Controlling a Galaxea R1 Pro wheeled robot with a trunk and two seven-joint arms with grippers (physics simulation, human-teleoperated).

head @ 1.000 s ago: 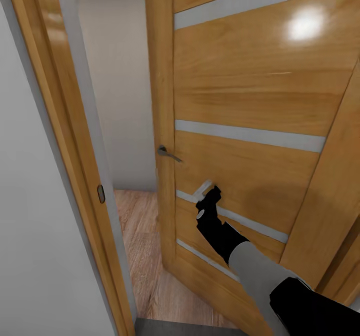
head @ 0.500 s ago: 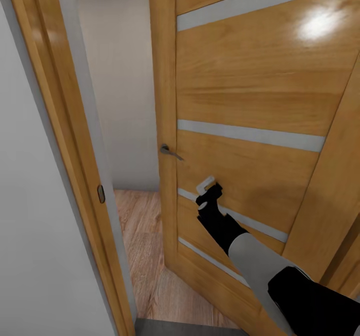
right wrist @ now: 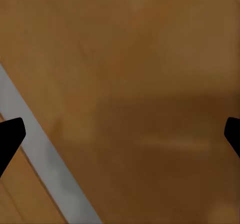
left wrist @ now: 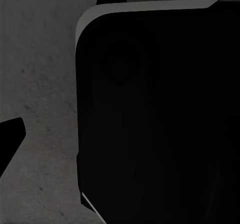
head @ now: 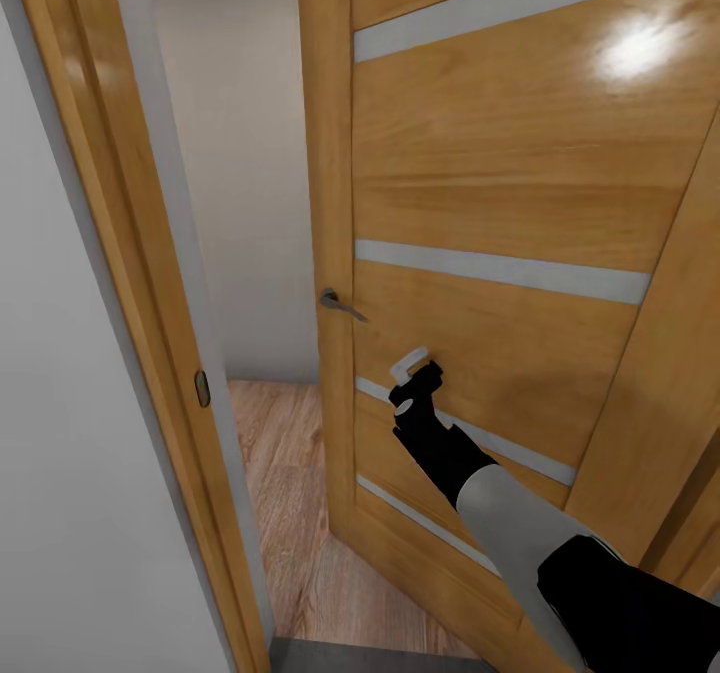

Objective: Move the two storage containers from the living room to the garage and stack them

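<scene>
The two storage containers are out of view. I face an orange-brown wooden door [head: 500, 173] with glass slits, standing ajar. My right gripper [head: 415, 366] reaches up against the door's lower panel, just below and to the right of the metal handle [head: 340, 304]. In the right wrist view its fingertips [right wrist: 10, 139] sit far apart at the frame's edges, open and holding nothing, with the door panel close behind. My left gripper's fingertip [left wrist: 10, 141] hangs over the dark grey concrete floor [left wrist: 40, 84], beside a black part of my own body [left wrist: 160, 114].
The door frame [head: 120, 253] and a white wall [head: 60, 513] close in on the left. Through the narrow gap lies a light wood-plank floor [head: 290, 493] and a pale wall [head: 240, 153]. A strip of grey concrete [head: 380, 659] shows at the threshold.
My right gripper has risen a little along the door panel. The door's edge and handle shifted slightly to the right early on, then stayed put.
</scene>
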